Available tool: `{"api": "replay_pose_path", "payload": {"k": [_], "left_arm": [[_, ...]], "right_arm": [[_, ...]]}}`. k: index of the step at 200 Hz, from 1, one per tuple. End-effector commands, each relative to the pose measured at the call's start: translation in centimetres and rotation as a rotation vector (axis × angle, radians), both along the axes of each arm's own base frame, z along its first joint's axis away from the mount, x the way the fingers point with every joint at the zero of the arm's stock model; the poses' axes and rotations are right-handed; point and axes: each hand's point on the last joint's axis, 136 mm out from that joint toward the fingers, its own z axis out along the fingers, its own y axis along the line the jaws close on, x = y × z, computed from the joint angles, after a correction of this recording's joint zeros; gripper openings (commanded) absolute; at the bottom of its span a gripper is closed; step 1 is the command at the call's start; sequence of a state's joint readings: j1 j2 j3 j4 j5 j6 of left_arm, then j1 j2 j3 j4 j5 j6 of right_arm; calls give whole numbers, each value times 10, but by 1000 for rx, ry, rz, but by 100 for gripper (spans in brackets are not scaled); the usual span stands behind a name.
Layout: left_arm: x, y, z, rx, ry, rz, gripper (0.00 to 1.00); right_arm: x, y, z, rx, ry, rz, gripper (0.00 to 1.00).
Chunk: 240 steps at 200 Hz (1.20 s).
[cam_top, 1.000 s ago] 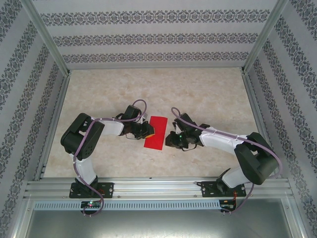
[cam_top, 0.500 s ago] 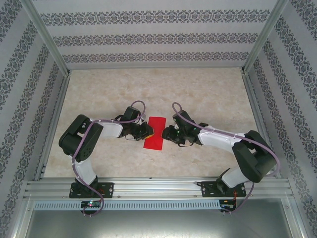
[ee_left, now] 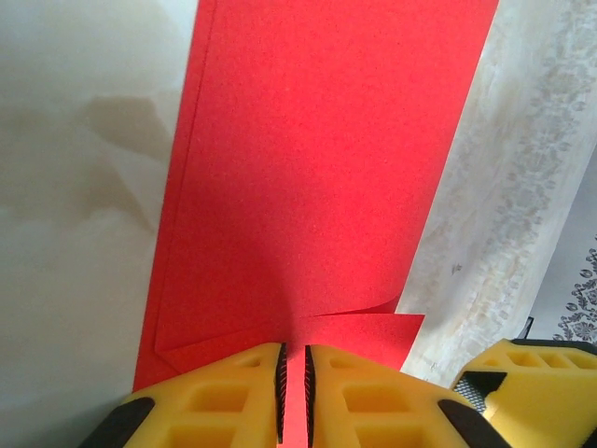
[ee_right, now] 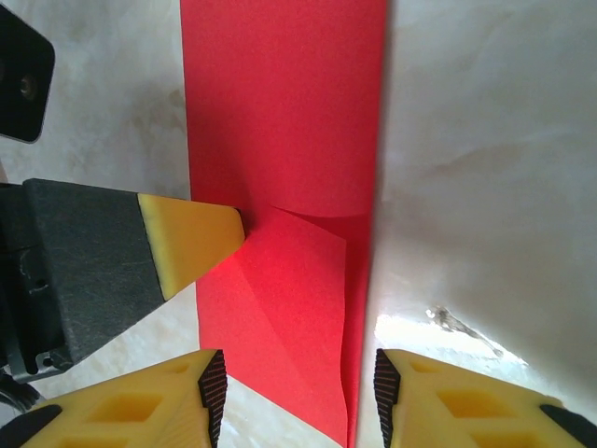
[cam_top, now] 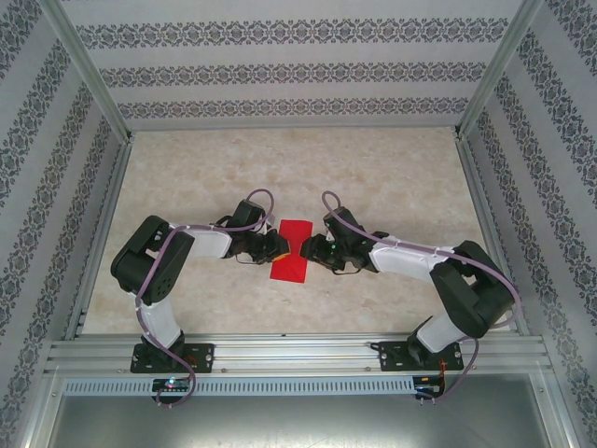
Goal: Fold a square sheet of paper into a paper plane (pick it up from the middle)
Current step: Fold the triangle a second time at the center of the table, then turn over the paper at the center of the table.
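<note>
The square sheet of paper (cam_top: 292,250), bright red, lies on the table as a narrow rectangle folded in half, between the two arms. In the right wrist view one corner flap of the paper (ee_right: 280,121) is creased and slightly lifted. My left gripper (cam_top: 277,245) sits at the paper's left edge. Its yellow fingers (ee_left: 233,392) are shut to a thin slit, and their tips rest on the paper (ee_left: 317,168). My right gripper (cam_top: 309,249) is at the paper's right edge. It stands open (ee_right: 297,392), with its fingers astride the paper's end and nothing gripped.
The pale marbled table (cam_top: 373,177) is fenced by patterned walls (cam_top: 289,65) and metal posts. An aluminium rail (cam_top: 298,353) with both arm bases runs along the near edge.
The right gripper has moved left up to the paper and opened wider. The left gripper and the paper have stayed where they were.
</note>
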State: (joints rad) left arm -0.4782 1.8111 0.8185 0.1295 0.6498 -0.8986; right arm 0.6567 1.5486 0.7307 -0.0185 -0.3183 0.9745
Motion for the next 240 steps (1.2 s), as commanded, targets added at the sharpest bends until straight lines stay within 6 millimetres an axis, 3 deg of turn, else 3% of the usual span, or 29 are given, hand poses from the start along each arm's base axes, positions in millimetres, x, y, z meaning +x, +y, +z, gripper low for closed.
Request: {"api": "replay_pose_path", "payload": {"k": [1, 32, 52, 68, 111, 138, 188, 240], "left_arm": [[-10, 8, -12, 66, 44, 5, 18], [-12, 7, -10, 65, 53, -13, 18], [-12, 6, -6, 73, 47, -32, 19], [-11, 7, -1, 81, 39, -42, 19], [-6, 5, 1, 89, -7, -25, 20], [-4, 0, -4, 84, 0, -46, 21], [2, 1, -2, 118, -11, -52, 21], [-2, 3, 0, 115, -14, -49, 20]], "right_arm": [[2, 8, -5, 21, 25, 6, 48], [5, 6, -8, 1, 14, -8, 47], [6, -6, -5, -28, -16, -55, 47], [0, -21, -8, -53, -6, -102, 47], [-22, -37, -4, -65, 20, -88, 49], [-19, -46, -3, -64, 16, -126, 52], [-10, -28, 11, 30, -11, -69, 57], [-2, -19, 11, 82, 3, -83, 57]]}}
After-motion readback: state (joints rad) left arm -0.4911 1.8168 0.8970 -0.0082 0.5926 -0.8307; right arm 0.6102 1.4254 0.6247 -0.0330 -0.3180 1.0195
